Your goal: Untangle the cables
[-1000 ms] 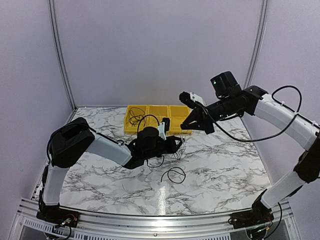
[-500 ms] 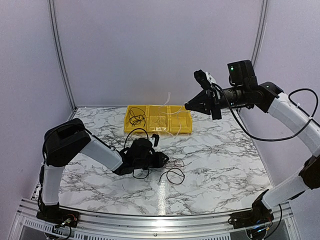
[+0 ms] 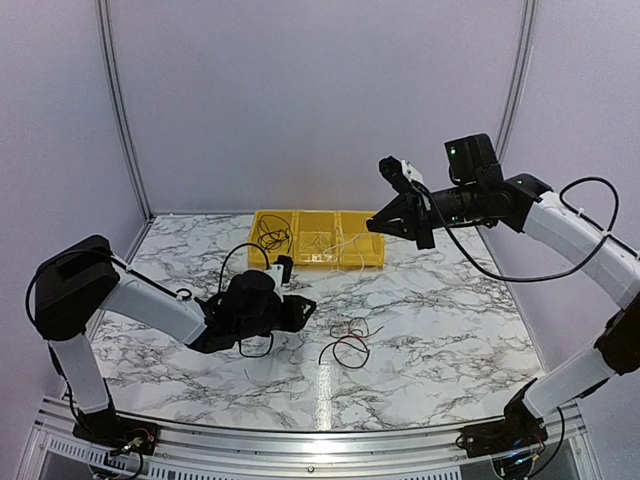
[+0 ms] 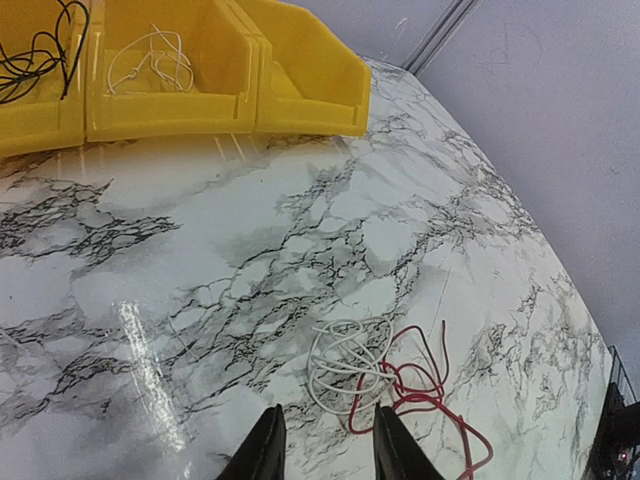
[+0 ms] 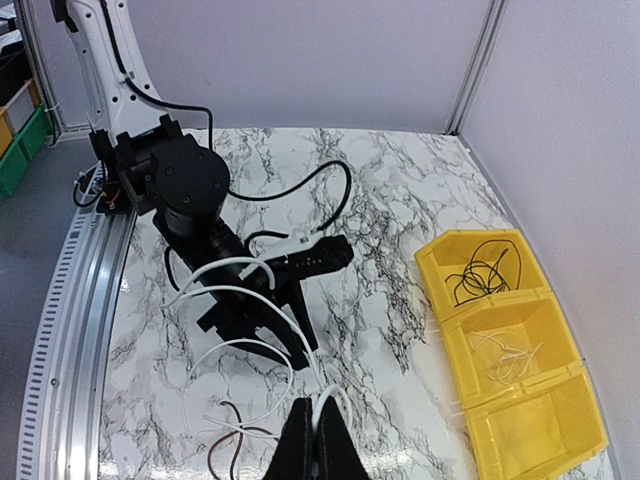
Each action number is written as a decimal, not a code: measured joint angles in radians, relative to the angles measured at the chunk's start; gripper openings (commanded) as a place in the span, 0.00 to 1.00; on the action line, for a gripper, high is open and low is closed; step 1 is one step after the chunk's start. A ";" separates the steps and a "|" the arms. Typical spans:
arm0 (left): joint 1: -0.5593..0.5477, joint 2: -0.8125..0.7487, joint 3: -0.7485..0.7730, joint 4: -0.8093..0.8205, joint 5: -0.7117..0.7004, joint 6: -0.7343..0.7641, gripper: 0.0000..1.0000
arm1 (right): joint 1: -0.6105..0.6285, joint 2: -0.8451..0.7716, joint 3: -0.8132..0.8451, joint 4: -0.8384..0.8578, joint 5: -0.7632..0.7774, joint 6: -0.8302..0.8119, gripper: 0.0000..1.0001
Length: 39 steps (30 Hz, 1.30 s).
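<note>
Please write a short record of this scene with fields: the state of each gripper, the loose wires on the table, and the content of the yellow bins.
left gripper: open, empty, low over the table, just short of the loose wires
right gripper: shut on a white wire, held in the air
loose wires on table: a white coil and a red wire, overlapping
yellow bins: black wires in one end compartment, white wires in the middle, nothing seen in the third

bins: three yellow ones (image 3: 300, 259) side by side, at the far end of the desk
desk: (image 3: 440, 330) white marble look, pretty glossy
</note>
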<state>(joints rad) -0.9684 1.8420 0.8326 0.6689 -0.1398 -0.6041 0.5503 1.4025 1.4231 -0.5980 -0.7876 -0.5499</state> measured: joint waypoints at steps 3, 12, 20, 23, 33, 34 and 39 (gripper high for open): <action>-0.003 -0.054 -0.048 0.002 -0.028 0.026 0.33 | 0.000 0.027 -0.002 0.004 0.022 0.000 0.00; -0.027 -0.185 -0.200 -0.001 -0.221 0.118 0.33 | -0.006 0.172 0.032 0.021 0.102 0.002 0.00; -0.139 -0.256 -0.234 0.006 -0.515 0.175 0.34 | -0.011 0.371 0.201 0.024 0.276 0.022 0.00; -0.182 -0.246 -0.235 0.016 -0.608 0.171 0.33 | -0.011 0.439 0.266 0.037 0.343 0.027 0.00; -0.307 -0.168 -0.219 0.029 -0.954 0.074 0.25 | -0.011 0.674 0.492 0.097 0.533 0.047 0.00; -0.310 -0.165 -0.219 0.033 -0.977 0.048 0.23 | -0.011 0.696 0.513 0.105 0.548 0.047 0.00; -0.314 -0.119 -0.218 0.038 -1.051 -0.011 0.24 | -0.011 0.797 0.598 0.153 0.603 0.047 0.00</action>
<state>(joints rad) -1.2823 1.7226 0.6147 0.7071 -1.1904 -0.6147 0.5388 2.1998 2.0209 -0.4446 -0.1844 -0.5034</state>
